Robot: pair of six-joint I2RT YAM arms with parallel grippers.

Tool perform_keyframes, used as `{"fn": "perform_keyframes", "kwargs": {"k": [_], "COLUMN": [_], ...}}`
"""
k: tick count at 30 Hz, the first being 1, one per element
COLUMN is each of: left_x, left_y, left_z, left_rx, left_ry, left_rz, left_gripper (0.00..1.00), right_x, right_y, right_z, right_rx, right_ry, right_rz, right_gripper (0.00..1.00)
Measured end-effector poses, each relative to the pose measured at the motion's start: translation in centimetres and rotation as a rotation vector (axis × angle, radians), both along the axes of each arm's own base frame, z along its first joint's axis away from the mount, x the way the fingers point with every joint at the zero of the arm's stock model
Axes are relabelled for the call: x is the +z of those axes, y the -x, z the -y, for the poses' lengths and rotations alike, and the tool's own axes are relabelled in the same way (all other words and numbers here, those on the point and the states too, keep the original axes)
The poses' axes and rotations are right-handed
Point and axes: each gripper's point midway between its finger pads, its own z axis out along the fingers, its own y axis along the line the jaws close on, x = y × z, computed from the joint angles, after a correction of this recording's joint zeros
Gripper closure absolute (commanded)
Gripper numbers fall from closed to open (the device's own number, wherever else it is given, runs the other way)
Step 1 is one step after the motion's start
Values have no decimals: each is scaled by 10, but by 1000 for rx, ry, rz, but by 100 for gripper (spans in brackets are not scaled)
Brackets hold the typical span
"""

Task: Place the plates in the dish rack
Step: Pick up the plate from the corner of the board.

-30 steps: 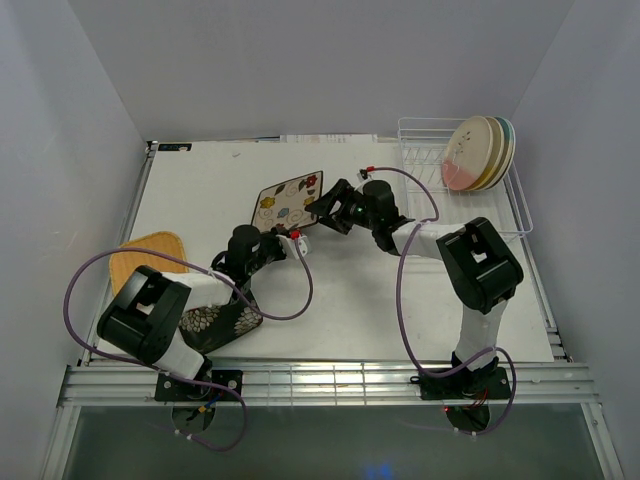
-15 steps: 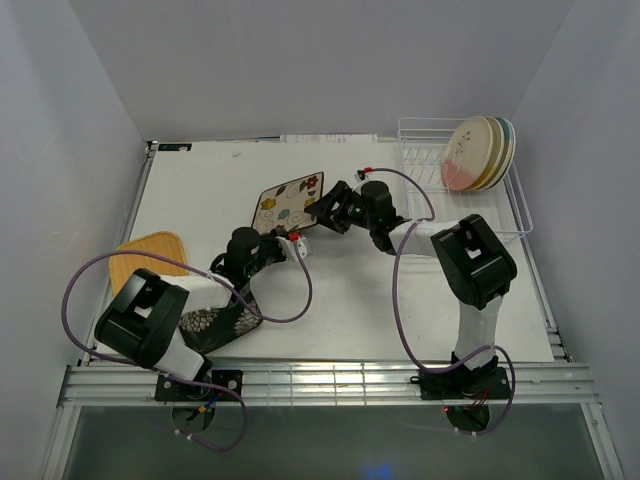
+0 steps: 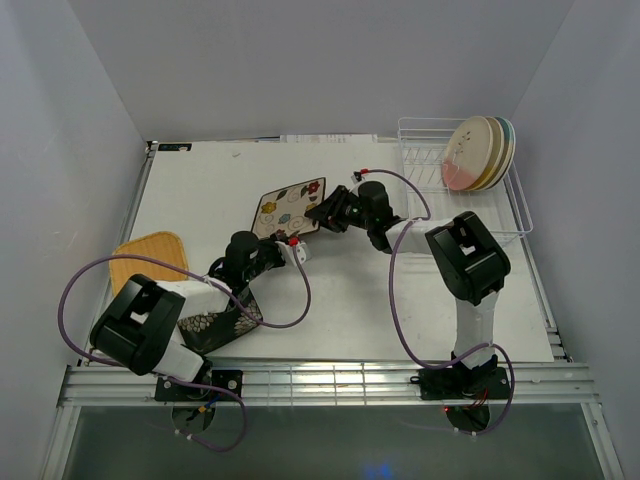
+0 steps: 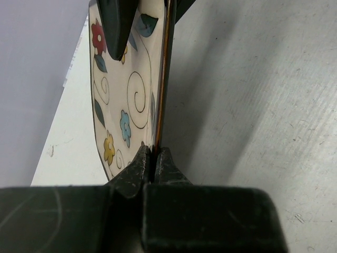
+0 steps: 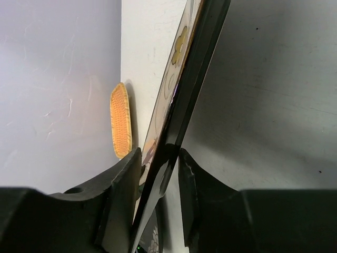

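A flowered cream square plate hangs tilted on edge above the table between both arms. My left gripper is shut on its near lower rim; in the left wrist view the jaws pinch the plate at the left gripper. My right gripper straddles the opposite rim, still open, with slim gaps beside the plate's dark edge at the right gripper. Several round plates stand in the white wire dish rack at the back right.
An orange-yellow square plate lies at the table's left edge, also the orange-yellow plate in the right wrist view. A black floral plate lies under my left arm. Purple cables loop off both arms.
My right gripper has slid left onto the flowered plate's far rim and its jaws have narrowed around it. The left gripper keeps its grip; the plate has barely shifted.
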Motion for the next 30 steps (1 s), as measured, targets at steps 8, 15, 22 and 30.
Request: {"fn": "perform_keyframes", "kwargs": {"k": [8,15,22,30], "left_x": [-2,-6,-17,-1], "left_y": [4,8,20,27], "left_z": [-2,-1,4,6], "left_rx": [-3,2,-20,-39], "left_ry": [-7,19,54,101], "left_rz": [-5,-37,-112,-91], "left_gripper": [93,71,52,46], "right_x": [-4,-13,-21,-28], "right_y": [2,6,5,4], "right_z": [-2,0,2,5], "right_rx": [10,17,8,0], "right_ry": [2,28,56,91], "right_rz": [-14,-44,-43,-31], "right_gripper": [92,92,92,92]}}
